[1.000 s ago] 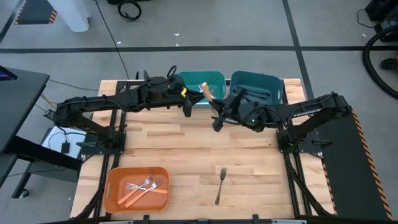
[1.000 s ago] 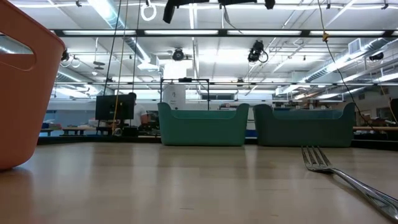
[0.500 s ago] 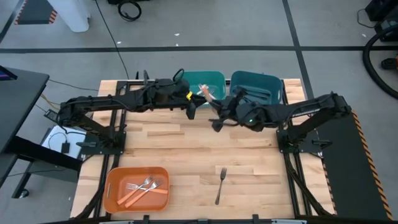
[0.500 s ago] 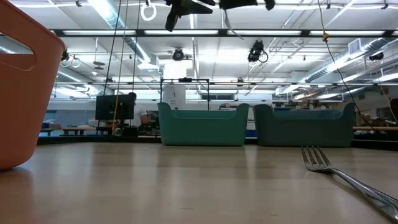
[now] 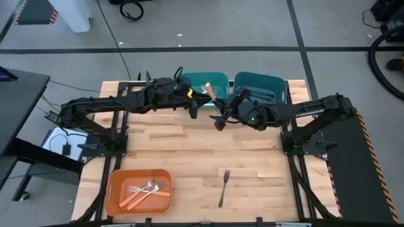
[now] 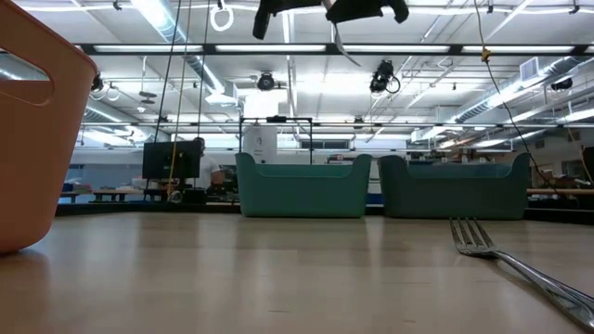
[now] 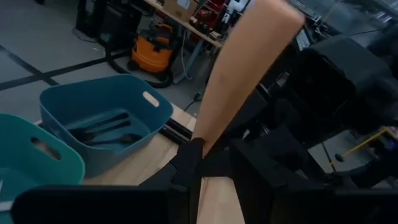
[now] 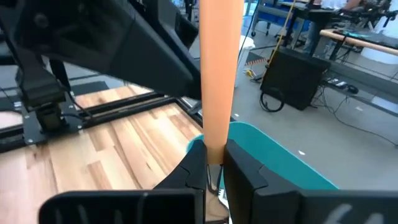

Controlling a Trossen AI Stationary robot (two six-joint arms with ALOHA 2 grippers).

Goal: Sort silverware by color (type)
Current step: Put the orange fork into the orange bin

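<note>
High view: left gripper [image 5: 194, 111] and right gripper [image 5: 219, 120] meet at the far middle of the table [image 5: 189, 151], just before the two teal bins [image 5: 218, 81]. An orange-handled fork [image 5: 209, 91] slants up between them; which fingers clamp it cannot be told here. Orange bin [image 5: 115, 197] at the near left holds several forks [image 5: 144, 188]; a lone silver fork [image 5: 223, 187] lies on bare wood, well apart from both grippers.

Low view: both grippers hang at the upper edge; thin metal of the held fork [image 6: 340, 44] hangs beneath them. Silver fork [image 6: 506, 260] lies near right.

Left wrist view: left fingers [image 7: 189, 163] stand partly apart; orange handle [image 7: 239, 68] rises just past them, contact unclear. Teal bin [image 7: 109, 118] holds dark-handled forks [image 7: 102, 129].

Right wrist view: right fingers [image 8: 242, 162] nearly closed, pinching the orange handle [image 8: 219, 68] at its lower end, handle upright
</note>
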